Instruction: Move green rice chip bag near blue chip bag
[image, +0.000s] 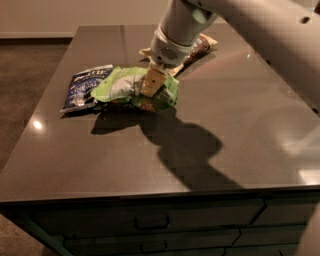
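Note:
The green rice chip bag (120, 86) is a crumpled light-green foil bag with a white-grey panel, held above the left-middle of the dark table. My gripper (151, 89) comes down from the upper right and is shut on the bag's right part, its tan fingers (151, 81) pressed into the foil. The blue chip bag (86, 86) lies just left of the green bag, and the green bag's left edge touches or overlaps its right edge.
A brown-and-tan snack bag (199, 47) lies at the back, partly hidden behind my arm. The table's (240, 130) left edge runs close to the blue bag. Drawers (150, 222) show below the front edge.

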